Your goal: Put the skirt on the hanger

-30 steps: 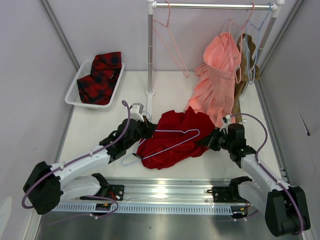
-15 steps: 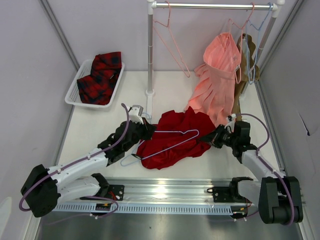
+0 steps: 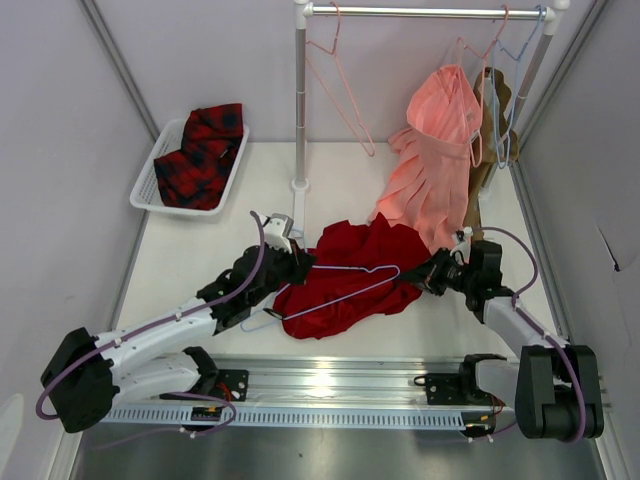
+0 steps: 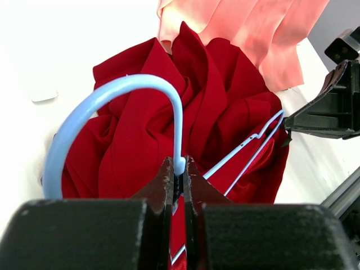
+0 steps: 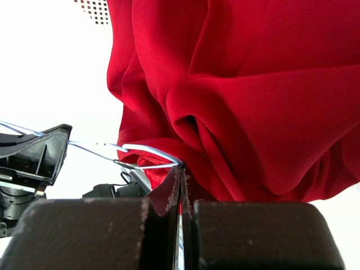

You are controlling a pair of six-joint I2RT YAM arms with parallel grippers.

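The white table (image 3: 200,230) holds everything, and a metal rail (image 3: 420,12) stands at its far edge with a pink pleated skirt (image 3: 430,170) hanging down from it. The skirt (image 3: 345,245) lies in a soft heap on the table in front of the pink one, right between the two grippers. The hanger (image 3: 350,267) is held up above it by both grippers, with its hook pointing to the left and hanging off the cloth. The left gripper (image 3: 298,262) is at the skirt's left edge, and its jaws are squeezed tight on the hanger's neck, just under the hook. The right gripper (image 3: 432,275) is at the skirt's right edge, and its jaws are pinched together on the far corner of the wire. In the right wrist view red cloth sits right under that corner, and it is too hard to tell if a bit of it is pinched too. The bottom of the skirt is cut off in both wrist views, and the black fingers hide part of the wire. The skirt is deep red, plain and full of folds. The hanger is a thin, pale blue wire with a round hook.
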